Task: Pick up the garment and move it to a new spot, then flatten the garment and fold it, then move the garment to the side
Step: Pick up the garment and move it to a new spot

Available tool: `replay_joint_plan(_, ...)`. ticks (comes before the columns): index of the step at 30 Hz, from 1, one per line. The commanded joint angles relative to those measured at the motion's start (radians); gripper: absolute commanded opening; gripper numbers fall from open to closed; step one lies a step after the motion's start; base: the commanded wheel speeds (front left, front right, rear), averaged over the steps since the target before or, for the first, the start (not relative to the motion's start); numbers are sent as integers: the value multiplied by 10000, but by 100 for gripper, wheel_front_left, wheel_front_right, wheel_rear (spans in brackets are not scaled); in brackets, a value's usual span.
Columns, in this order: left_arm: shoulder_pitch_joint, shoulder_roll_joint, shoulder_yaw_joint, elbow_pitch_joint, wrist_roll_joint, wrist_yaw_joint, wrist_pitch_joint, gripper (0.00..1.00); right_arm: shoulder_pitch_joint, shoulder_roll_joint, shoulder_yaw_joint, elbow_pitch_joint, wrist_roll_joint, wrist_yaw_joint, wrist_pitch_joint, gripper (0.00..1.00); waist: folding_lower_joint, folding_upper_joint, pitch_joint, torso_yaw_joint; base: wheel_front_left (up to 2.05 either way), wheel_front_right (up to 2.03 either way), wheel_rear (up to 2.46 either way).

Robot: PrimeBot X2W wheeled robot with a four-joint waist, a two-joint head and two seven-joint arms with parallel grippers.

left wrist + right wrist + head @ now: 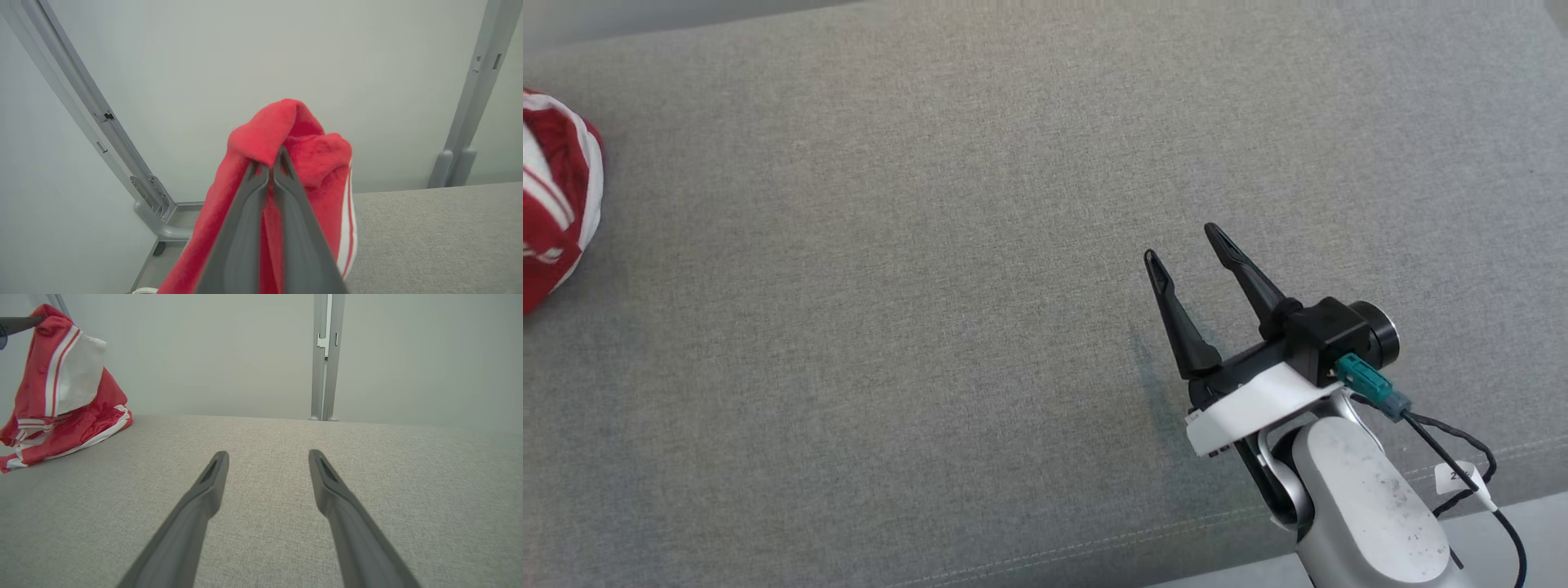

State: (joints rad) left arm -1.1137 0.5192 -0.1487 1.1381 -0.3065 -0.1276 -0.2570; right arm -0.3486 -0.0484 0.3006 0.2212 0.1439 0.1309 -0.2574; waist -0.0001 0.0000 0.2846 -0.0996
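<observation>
The garment (556,196) is red with white stripes and a white panel, bunched at the far left edge of the grey cushion. In the left wrist view my left gripper (270,163) is shut on a fold of the garment (286,130), which hangs down around the fingers. The right wrist view shows the garment (61,392) lifted at its top by dark fingertips (20,323), its lower part resting on the cushion. My right gripper (1180,245) stands open over the cushion's front right, nothing between its fingers, also seen as the right gripper (267,454).
The grey fabric cushion (931,327) spans the head view; its seamed front edge (1094,543) runs along the lower right. Grey frame posts (325,355) (102,122) stand against the pale wall behind. A cable (1462,457) trails from my right wrist.
</observation>
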Motion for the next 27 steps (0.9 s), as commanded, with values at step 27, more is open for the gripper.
replay_joint_plan(27,1698,-1829,-3635,-7652,-1013,40,1748,0,613,-34,-393,-150,797,-1,-80,100,1,0,-1249,-1266,0,0,0)
